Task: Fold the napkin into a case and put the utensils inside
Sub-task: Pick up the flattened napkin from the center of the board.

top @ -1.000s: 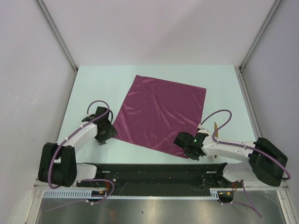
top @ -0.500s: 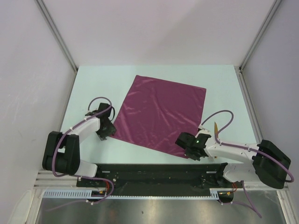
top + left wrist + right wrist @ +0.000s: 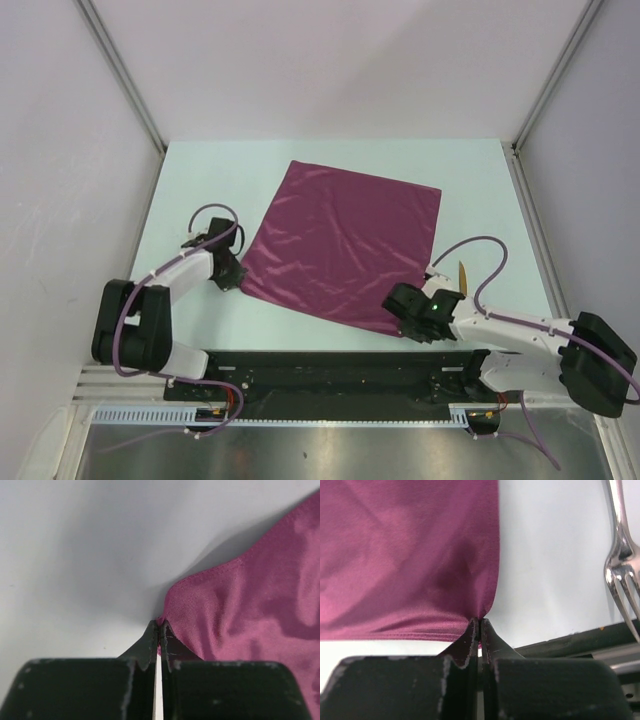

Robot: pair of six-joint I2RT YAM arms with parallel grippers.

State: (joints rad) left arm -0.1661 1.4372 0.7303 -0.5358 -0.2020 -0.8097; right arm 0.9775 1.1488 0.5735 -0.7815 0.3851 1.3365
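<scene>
Two corners being pinched, nothing folded yet.
The left gripper (image 3: pixel 160 626) and right gripper (image 3: pixel 479 622) are each clamping a near corner of the napkin (image 3: pixel 340 245), which is lying flat on the table (image 3: pixel 200 180) (no case formed); the fork (image 3: pixel 620 565), and seemingly a golden piece (image 3: pixel 461 272), are waiting beside it.

Plum-magenta napkin (image 3: pixel 340 250), silver fork (image 3: pixel 621 555), possibly golden second utensil (image 3: pixel 461 272)

One plum-magenta napkin (image 3: pixel 340 245). Two utensils: one silver fork (image 3: pixel 621 572), one golden-yellow piece (image 3: pixel 461 272). Two grippers: left gripper (image 3: pixel 160 626), right gripper (image 3: pixel 479 624).
</scene>
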